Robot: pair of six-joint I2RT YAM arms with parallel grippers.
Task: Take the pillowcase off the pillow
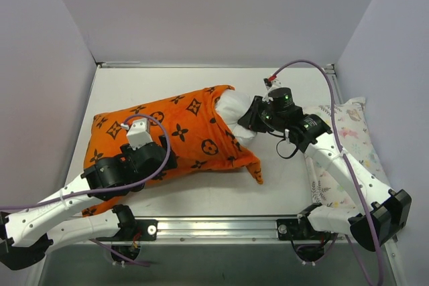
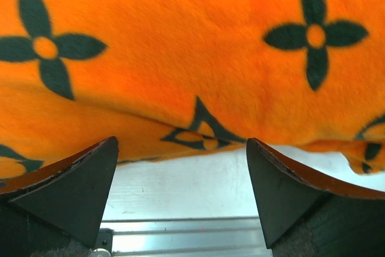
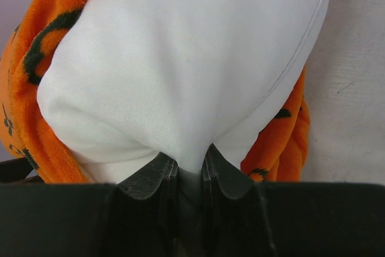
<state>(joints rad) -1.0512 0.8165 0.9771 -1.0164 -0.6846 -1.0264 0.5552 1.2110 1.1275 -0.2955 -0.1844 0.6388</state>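
White bench (image 1: 295,92) carries a plump white fabric pillow (image 1: 234,107), mostly sheathed in a bright orange, black-motif pillowcase (image 1: 184,132), left of frame centre. Right tool (image 3: 190,164) pinches the bared pillow corner; left tool (image 2: 180,144) gapes wide at the cover's lower edge. Next, likely: clamp cover, pull apart.

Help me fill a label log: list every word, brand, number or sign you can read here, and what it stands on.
No readable text in any view.
Bright orange fabric pillowcase: only black flower, diamond and circle motifs, no letters.
Plain white soft pillow: blank.
Pastel-printed white pillow on the right: small drawings, no words made out.
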